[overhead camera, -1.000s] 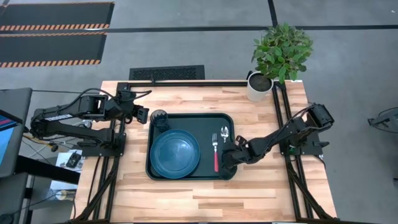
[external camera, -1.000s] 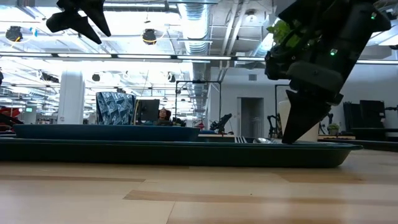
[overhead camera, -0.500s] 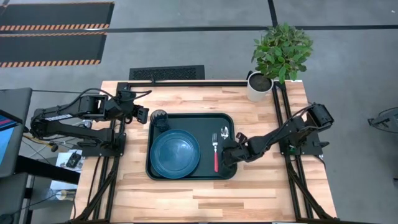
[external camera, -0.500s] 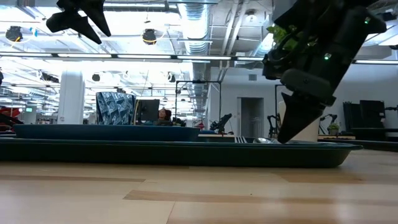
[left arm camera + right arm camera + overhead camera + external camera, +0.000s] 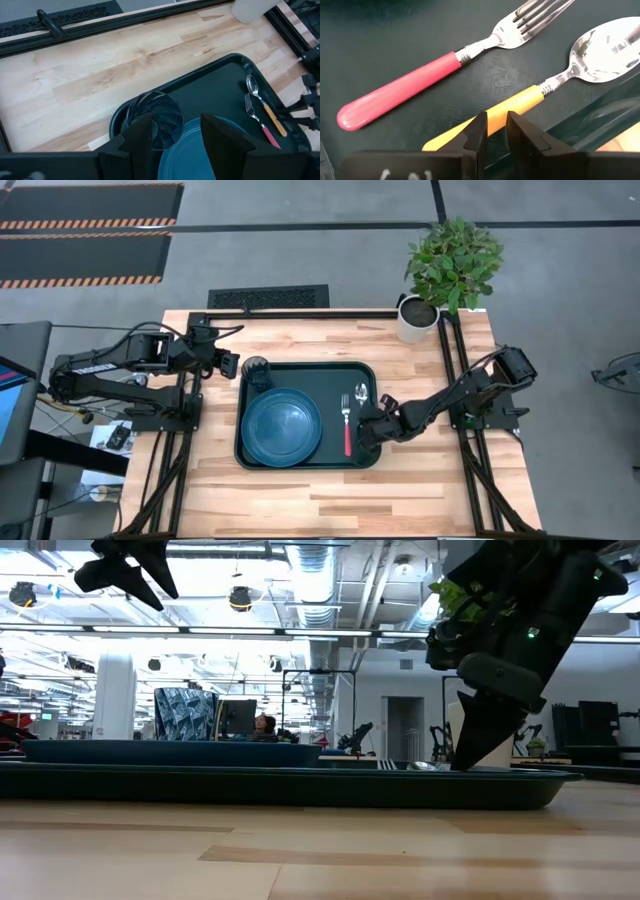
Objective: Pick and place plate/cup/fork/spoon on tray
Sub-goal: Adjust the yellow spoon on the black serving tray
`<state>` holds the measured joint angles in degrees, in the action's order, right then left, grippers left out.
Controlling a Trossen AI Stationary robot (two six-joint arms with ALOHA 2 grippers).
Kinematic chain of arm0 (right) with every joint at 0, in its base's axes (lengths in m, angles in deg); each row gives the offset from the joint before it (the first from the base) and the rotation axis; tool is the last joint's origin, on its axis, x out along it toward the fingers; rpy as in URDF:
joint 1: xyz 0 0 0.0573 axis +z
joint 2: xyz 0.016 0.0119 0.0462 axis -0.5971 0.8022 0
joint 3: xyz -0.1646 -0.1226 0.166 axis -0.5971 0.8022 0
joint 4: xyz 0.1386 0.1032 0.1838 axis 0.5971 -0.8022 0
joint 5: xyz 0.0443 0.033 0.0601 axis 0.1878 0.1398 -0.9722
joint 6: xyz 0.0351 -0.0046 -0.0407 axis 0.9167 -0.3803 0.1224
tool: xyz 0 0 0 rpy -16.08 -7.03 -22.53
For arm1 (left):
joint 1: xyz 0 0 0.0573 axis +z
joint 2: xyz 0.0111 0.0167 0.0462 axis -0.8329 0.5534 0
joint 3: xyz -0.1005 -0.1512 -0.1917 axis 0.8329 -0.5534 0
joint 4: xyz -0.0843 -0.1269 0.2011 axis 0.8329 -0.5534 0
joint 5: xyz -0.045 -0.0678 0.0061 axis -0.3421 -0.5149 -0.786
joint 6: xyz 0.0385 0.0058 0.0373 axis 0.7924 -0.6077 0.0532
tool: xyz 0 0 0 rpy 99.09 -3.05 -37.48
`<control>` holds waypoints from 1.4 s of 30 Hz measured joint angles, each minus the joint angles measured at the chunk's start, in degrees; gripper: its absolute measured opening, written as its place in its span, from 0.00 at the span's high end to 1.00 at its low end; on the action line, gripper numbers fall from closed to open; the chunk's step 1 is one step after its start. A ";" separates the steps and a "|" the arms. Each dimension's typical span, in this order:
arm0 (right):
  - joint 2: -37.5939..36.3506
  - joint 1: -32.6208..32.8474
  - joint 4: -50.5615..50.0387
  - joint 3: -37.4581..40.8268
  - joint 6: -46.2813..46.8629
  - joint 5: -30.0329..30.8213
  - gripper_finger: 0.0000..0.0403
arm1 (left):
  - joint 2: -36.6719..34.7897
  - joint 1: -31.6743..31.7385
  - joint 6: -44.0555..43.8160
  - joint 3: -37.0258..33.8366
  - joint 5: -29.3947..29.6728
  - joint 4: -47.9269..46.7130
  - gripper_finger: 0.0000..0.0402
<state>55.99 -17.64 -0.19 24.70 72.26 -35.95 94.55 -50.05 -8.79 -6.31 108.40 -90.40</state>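
Note:
The dark green tray point(image 5: 320, 375) lies mid-table. On it lie the blue plate point(image 5: 281, 425), the dark tumbler cup point(image 5: 257, 368) standing in the far left corner, the red-handled fork point(image 5: 347, 425) and the orange-handled spoon point(image 5: 361, 393), side by side near the right edge. My right gripper point(image 5: 368, 428) is low on the tray, part open over the spoon's handle, and hides it in the high view. My left gripper point(image 5: 232, 366) is raised just left of the cup, open and empty point(image 5: 175, 135). My right gripper has its two parted fingers over the spoon's orange handle point(image 5: 512, 107), about halfway along the handle. The fingers come down slanting from the table's right side and lie across the handle. The spoon lies flat on the tray floor, bowl point(image 5: 607, 47) toward the far edge.
A white pot with a green plant point(image 5: 415, 320) stands at the table's far right corner. Black frame rails run along the far and side edges. Bare wood lies in front of the tray and to its right.
My right gripper has rocked slightly toward the table's left and back, staying low over the spoon's handle. The spoon and the fork stay where they were.

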 joint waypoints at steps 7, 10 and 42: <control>0.00 0.00 0.27 -0.02 -0.02 0.07 0.76 | 0.01 -0.01 -0.02 0.00 0.00 0.00 0.62; 0.00 0.00 0.29 -0.02 -0.04 0.26 0.76 | 0.02 -0.02 -0.02 0.00 0.00 0.00 0.62; 0.00 0.09 4.63 2.03 0.67 0.52 0.76 | 0.02 0.00 0.26 0.00 0.02 0.00 0.62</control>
<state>55.99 -17.55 4.44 26.73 72.93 -35.43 94.57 -50.05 -8.53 -6.31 108.42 -90.40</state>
